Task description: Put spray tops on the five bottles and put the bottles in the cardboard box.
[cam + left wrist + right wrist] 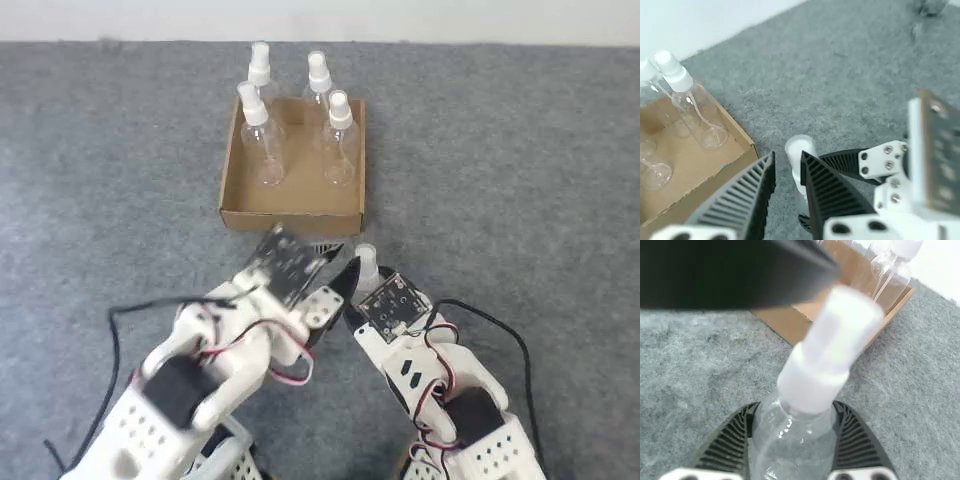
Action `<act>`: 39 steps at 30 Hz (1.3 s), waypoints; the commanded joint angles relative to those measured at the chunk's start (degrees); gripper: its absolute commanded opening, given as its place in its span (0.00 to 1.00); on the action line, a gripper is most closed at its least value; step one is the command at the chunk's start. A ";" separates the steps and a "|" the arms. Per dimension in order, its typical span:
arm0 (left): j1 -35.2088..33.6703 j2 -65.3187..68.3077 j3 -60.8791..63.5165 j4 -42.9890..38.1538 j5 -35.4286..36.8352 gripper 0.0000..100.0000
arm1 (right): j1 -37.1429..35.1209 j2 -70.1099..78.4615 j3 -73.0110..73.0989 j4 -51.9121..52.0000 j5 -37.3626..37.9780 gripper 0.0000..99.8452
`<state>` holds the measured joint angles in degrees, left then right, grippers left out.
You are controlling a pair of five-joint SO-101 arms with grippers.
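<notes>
My right gripper (362, 295) (792, 415) is shut on a clear bottle (790, 440) that stands upright just in front of the cardboard box (290, 215). A white spray top (366, 260) (832, 345) (800, 147) sits on the bottle's neck. My left gripper (338, 278) (788, 160) is open, and its black ribbed fingers (827, 195) are close beside the spray top, which shows past the gap between them. Several bottles with spray tops (262, 140) (695, 107) stand inside the box.
Grey carpet (500, 160) lies around the box on every side. The box's near wall (715, 192) (790, 320) is just beyond both grippers. The arms' cables (140, 305) trail by their bases at the near edge.
</notes>
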<state>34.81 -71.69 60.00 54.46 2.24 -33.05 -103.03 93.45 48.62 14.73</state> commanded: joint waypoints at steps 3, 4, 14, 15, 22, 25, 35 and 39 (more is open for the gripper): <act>-2.46 -17.41 3.82 0.88 -0.53 0.08 | 1.27 -1.01 -0.35 -1.10 -0.53 0.01; -3.69 -19.60 4.62 0.79 -0.53 0.08 | 1.27 -1.01 -0.35 -1.01 -0.53 0.01; -13.80 -32.97 10.42 0.26 -0.09 0.08 | 1.45 -1.01 1.41 -1.45 -0.53 0.01; -14.59 -32.70 10.77 -0.44 -0.09 0.08 | 1.98 -1.01 1.41 -1.45 -0.62 0.01; -20.48 -32.62 16.04 -6.33 0.00 0.08 | 5.05 -1.01 2.11 -1.63 -1.49 0.01; -22.86 -32.62 18.33 -8.97 0.00 0.08 | 5.93 -1.01 2.37 -2.77 -3.69 0.01; -26.46 -32.62 24.31 -14.86 -0.18 0.08 | 8.75 -1.01 1.76 -5.32 -3.96 0.01; -26.64 -32.62 26.68 -18.02 -0.44 0.08 | 8.92 -1.01 -2.02 -7.25 -3.96 0.01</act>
<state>8.35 -103.25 86.29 40.40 2.15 -25.14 -103.12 95.03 43.78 11.03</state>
